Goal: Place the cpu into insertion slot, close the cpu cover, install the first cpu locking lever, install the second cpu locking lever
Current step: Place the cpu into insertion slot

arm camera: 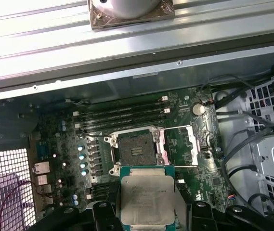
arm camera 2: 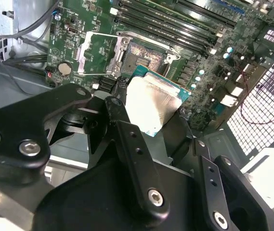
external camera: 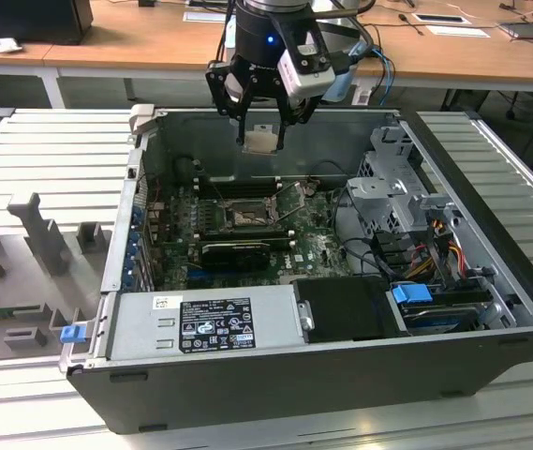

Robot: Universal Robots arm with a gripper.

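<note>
My gripper [external camera: 262,142] hangs over the open computer case, shut on the cpu [external camera: 262,141], a pale silvery square chip that it holds by two edges. In both wrist views the cpu [arm camera 2: 153,103] [arm camera: 147,199] sits between the black fingers [arm camera 2: 120,120], above the motherboard. The insertion slot [external camera: 244,217] [arm camera 2: 144,57] [arm camera: 134,150] lies bare below, dark-centred with a thin metal rim. The cpu cover [arm camera: 180,144] [arm camera 2: 91,53] is swung open and slants up beside the slot. The cpu hovers a little to one side of the slot, well above it.
Long black memory slots [external camera: 238,186] run along the slot's far side, and a long black card [external camera: 238,248] lies on its near side. A grey power supply [external camera: 210,319] lines the front of the case. A drive cage [external camera: 397,187] with cables stands at the exterior view's right.
</note>
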